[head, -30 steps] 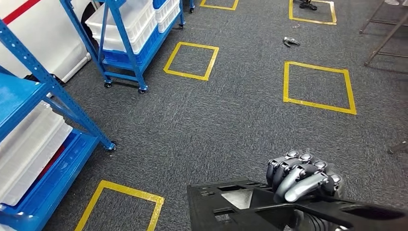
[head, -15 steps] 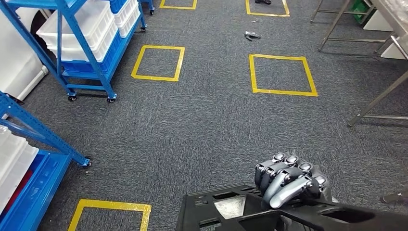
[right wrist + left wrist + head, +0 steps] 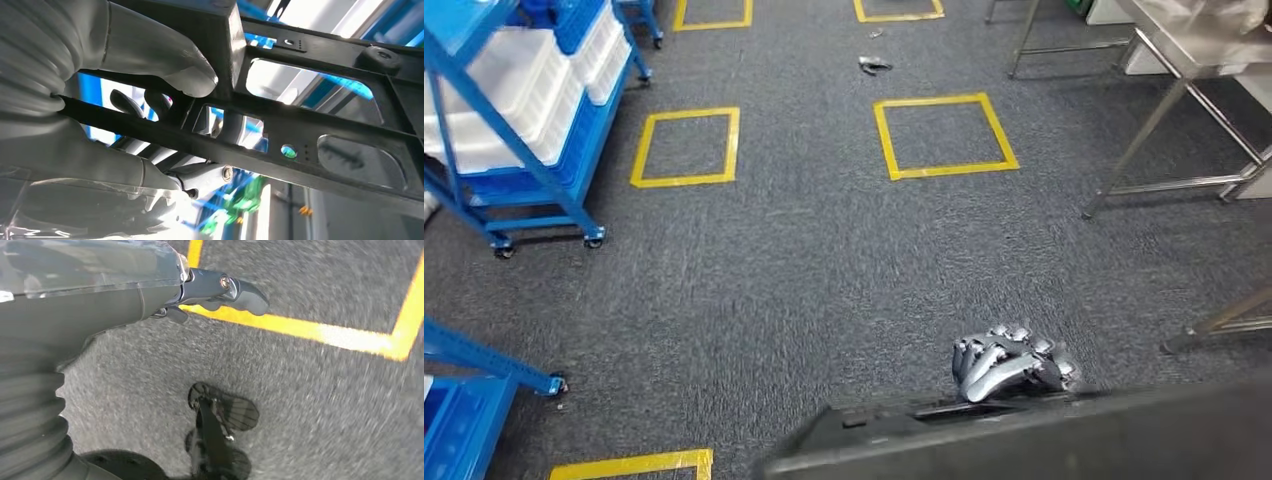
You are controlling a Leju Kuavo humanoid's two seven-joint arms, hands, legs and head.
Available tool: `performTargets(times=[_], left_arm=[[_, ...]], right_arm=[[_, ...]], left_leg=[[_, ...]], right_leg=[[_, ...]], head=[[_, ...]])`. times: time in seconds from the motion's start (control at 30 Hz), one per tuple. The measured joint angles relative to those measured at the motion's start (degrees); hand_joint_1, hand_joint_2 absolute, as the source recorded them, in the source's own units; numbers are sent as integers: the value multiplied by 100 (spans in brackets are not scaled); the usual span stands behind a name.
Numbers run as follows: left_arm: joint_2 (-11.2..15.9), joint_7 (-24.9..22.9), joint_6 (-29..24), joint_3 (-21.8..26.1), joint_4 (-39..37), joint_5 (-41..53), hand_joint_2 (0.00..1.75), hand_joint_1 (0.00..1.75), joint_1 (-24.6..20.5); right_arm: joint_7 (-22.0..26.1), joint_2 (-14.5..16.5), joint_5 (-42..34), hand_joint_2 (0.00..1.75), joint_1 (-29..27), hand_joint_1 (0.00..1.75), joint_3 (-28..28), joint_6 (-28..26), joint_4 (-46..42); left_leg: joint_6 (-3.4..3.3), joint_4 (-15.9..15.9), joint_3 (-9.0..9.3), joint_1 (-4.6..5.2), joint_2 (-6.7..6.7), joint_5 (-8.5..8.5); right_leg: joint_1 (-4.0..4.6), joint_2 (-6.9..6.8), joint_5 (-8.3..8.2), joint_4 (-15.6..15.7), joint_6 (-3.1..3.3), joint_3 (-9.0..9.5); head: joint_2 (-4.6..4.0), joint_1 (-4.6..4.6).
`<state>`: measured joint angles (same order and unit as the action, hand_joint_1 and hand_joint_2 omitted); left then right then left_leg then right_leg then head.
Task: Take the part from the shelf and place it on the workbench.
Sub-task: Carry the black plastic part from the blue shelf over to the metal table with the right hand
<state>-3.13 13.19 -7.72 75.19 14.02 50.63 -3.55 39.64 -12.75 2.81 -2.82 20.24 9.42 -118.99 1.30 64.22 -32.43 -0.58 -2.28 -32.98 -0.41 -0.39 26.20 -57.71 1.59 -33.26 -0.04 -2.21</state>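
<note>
The part [image 3: 1024, 440] is a flat black plastic frame with cut-outs, lying across the bottom of the head view. My right hand [image 3: 1009, 362] grips its far edge, fingers curled over the top. In the right wrist view the grey thumb [image 3: 150, 55] presses on one bar of the part [image 3: 320, 145] while darker fingers wrap it from the other side. The steel workbench [image 3: 1194, 50] stands at the far right, its legs on the carpet. My left hand [image 3: 225, 290] hangs over the floor with a finger stretched out and nothing in it.
A blue wheeled shelf [image 3: 514, 130] with white bins stands at the left, and another blue shelf foot [image 3: 484, 365] is at the lower left. Yellow taped squares [image 3: 944, 135] mark the grey carpet. A small dark object [image 3: 874, 66] lies far ahead. A second steel leg [image 3: 1224, 325] is at the right.
The camera has turned right: the blue shelves slid left and the steel workbench came into view. The part now shows more edge-on, still in my right hand.
</note>
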Motion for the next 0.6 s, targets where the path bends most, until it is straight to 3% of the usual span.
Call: performTargets(times=[0.07,0.1,0.13,0.17,0.23,0.3,0.37,0.4,0.47,0.53,0.6], left_arm=[[1,-1,2,0,-1,1,175,0,29],[2,-1,1,1,-1,1,175,0,39],[2,0,1,1,-1,1,175,0,40],[2,1,2,2,-1,1,175,0,35],[3,4,3,1,-1,3,175,0,21],[4,12,3,1,-1,4,175,0,20],[2,20,3,2,-1,-1,175,0,18],[-5,22,3,2,-1,-7,175,0,13],[-20,31,3,4,-2,-17,175,0,10],[-24,35,3,11,-3,-22,175,0,26],[-24,25,6,23,-3,-22,175,0,33]], right_arm=[[-45,2,37,175,37,164,34,10,130],[-93,10,54,175,85,164,51,22,210],[-148,26,64,175,149,164,64,34,291],[-196,44,70,175,216,164,72,41,362],[-240,80,74,175,329,164,74,49,468],[-245,102,73,175,393,164,74,57,539],[-246,110,69,175,413,164,69,63,591],[-243,112,63,175,413,164,62,66,608],[-239,112,30,175,461,164,38,79,637],[-246,117,-35,175,548,164,9,97,674],[-304,125,-118,175,622,164,-27,116,724]], left_leg=[[11,762,-370,-7,157,-303],[12,955,-480,-6,177,-314],[6,909,-484,-6,190,-200],[-8,647,-386,-7,223,3],[-45,-147,-64,-14,454,400],[-79,-567,107,-13,643,524],[-127,-616,124,-3,583,535],[-165,-648,134,-8,516,559],[-241,-720,147,-32,368,608],[-276,-741,143,-26,210,619],[-276,-738,137,-18,47,606]], right_leg=[[15,153,-7,-7,28,-10],[22,240,-8,-16,31,-14],[26,327,-9,-28,32,-15],[26,409,-6,-45,28,-14],[28,550,7,-89,2,-27],[17,665,6,-118,-54,-69],[-2,777,-25,-104,-132,-109],[-3,762,-19,-113,-164,-125],[17,519,149,-353,-209,-254],[5,199,511,-1014,-239,-576],[-30,92,705,-1600,-275,-859]], head=[[-1,-1],[-1,-2],[-1,-2],[-1,-2],[0,-1],[0,1],[0,2],[0,3],[-1,33],[-1,63],[-1,63]])
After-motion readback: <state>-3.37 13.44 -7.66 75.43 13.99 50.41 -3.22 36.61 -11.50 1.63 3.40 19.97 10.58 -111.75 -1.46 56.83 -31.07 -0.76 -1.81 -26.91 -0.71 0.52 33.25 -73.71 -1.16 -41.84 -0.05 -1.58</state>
